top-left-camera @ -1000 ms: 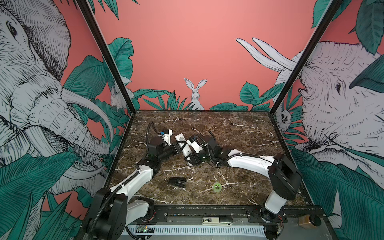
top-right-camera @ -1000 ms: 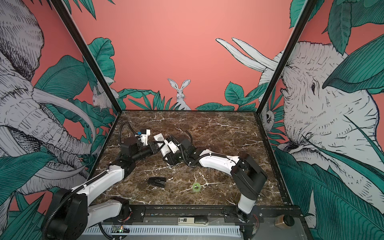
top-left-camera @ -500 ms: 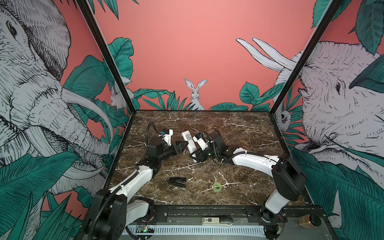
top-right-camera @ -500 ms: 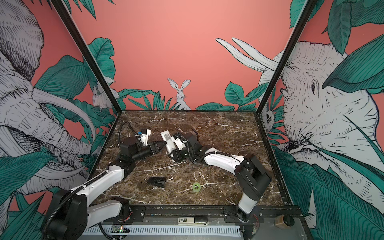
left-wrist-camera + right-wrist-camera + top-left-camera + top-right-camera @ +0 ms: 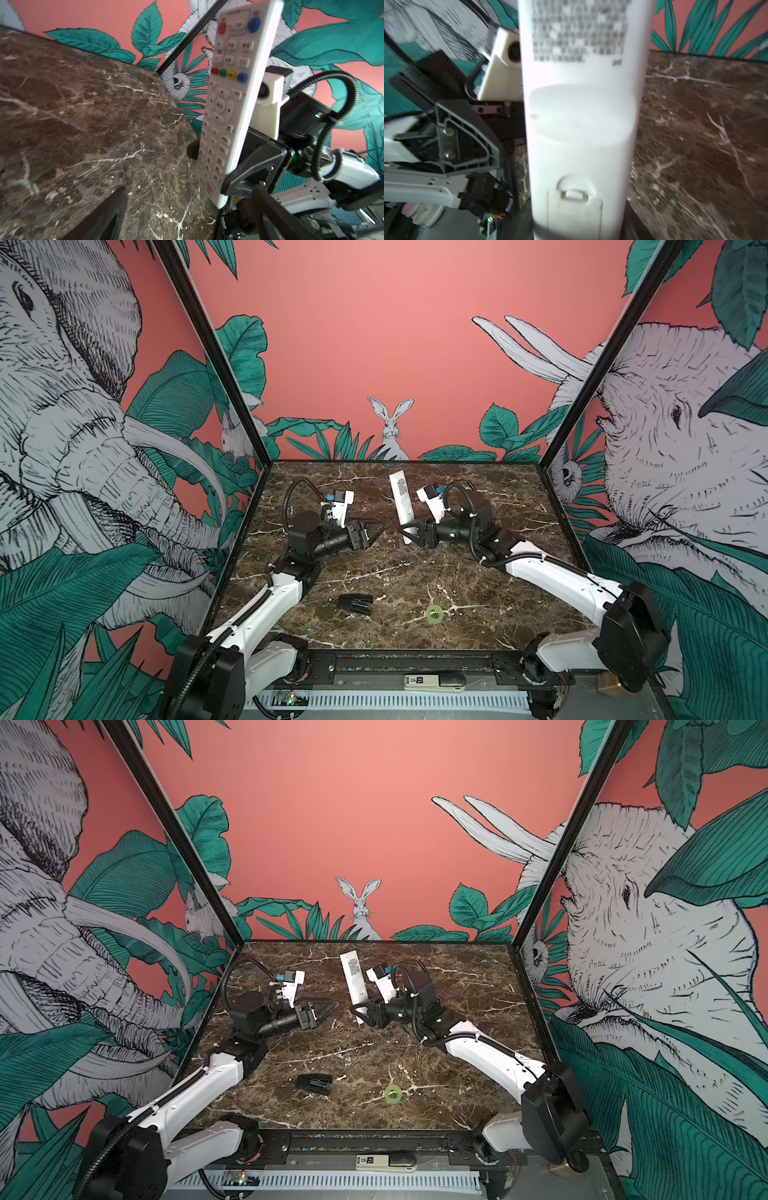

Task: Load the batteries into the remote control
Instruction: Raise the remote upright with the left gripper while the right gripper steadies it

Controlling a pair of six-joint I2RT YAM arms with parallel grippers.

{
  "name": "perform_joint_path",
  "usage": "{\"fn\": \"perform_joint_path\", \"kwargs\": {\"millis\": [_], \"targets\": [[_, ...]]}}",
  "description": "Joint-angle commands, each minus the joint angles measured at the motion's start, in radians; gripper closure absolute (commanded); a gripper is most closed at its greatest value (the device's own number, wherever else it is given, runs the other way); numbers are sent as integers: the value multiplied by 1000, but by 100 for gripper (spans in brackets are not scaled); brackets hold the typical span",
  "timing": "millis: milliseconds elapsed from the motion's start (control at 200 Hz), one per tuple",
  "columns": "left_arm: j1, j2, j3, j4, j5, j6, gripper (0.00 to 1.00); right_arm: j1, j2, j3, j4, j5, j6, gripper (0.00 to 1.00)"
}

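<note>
The left gripper has let go and drawn back with its jaws wide, leaving the remote control held upright over the worktop by the right gripper alone, its back cover shut and no batteries in sight, so loading looks finished.

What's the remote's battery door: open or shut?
Shut: in the right wrist view the battery door sits flush in the remote, latch seated.

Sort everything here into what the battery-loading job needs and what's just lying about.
Job: remote control, gripped by the right pincer; no batteries in view.
Lying about: black stapler, green tape ring, both on the table.
</note>
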Motion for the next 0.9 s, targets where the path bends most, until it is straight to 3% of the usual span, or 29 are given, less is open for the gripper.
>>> {"fn": "perform_joint_path", "kwargs": {"millis": [0,120,445,645,895], "targets": [[-42,-55,45,56,66,59,2,-2,8,-16,346,-184,151,84],[-60,-77,57,64,76,78,2,-1,23,-26,487,-252,223,84],[-60,-104,98,53,79,101,4,11,9,-38,510,-331,226,83],[-60,-103,139,52,80,113,10,21,47,-45,653,-367,323,83],[-60,-77,163,93,93,91,10,38,69,-35,688,-404,343,82]]}}
